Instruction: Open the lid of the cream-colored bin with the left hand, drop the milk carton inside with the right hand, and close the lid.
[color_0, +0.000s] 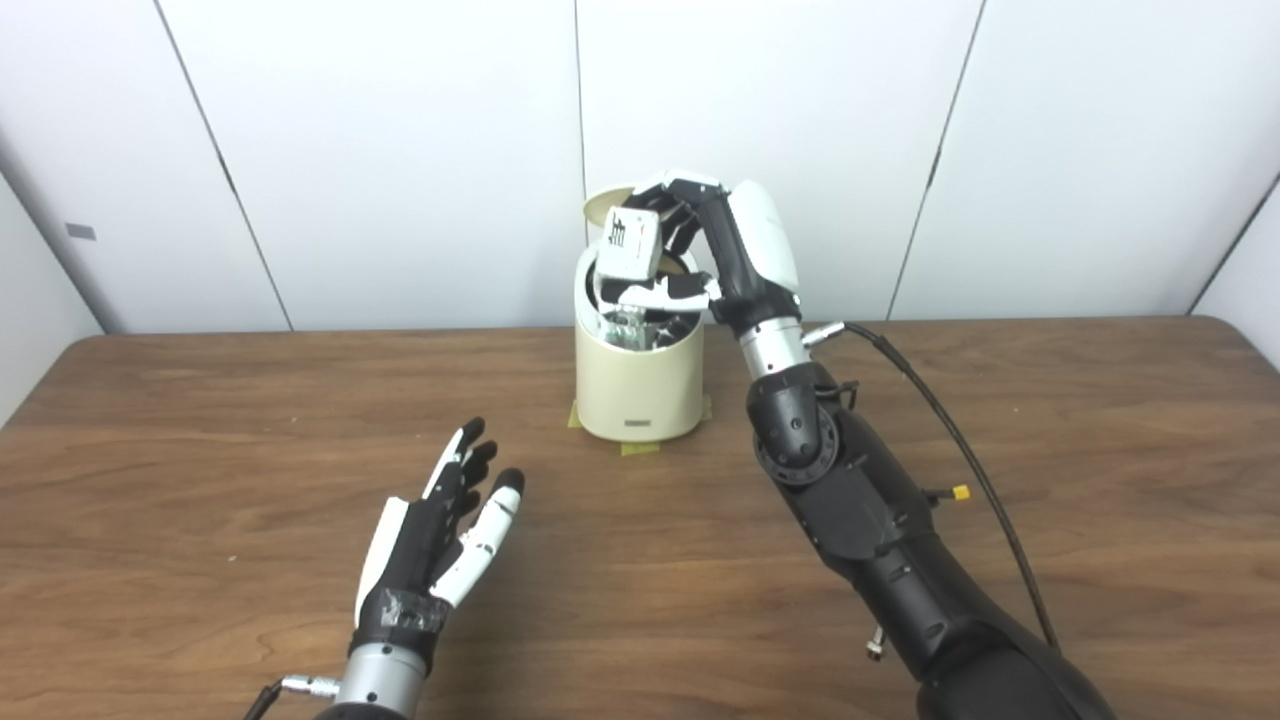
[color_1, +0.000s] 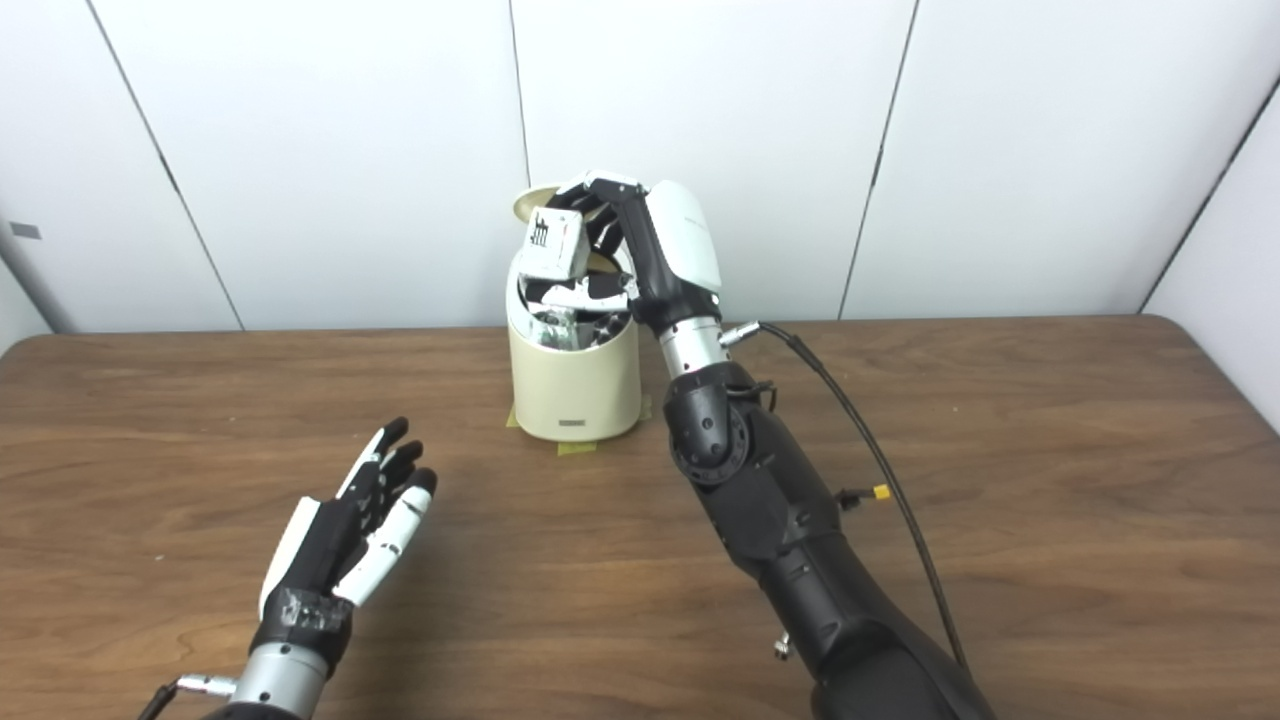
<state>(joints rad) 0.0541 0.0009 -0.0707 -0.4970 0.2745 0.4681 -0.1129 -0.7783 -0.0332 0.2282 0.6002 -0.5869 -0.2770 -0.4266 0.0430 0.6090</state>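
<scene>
A: Left eye view showed the right hand closed around the milk carton, directly above the open mouth of the cream-colored bin, lid raised behind at 12 o'clock.

B: And the left hand?

A: It was at 7 o'clock from the bin, well apart, fingers spread, holding nothing, above the table.

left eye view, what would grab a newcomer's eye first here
First, the right hand at the back centre of the wooden table, holding the milk carton tilted over the open mouth of the cream-colored bin. Its lid stands raised behind. Next, the left hand in the near left, fingers apart and holding nothing.
</scene>
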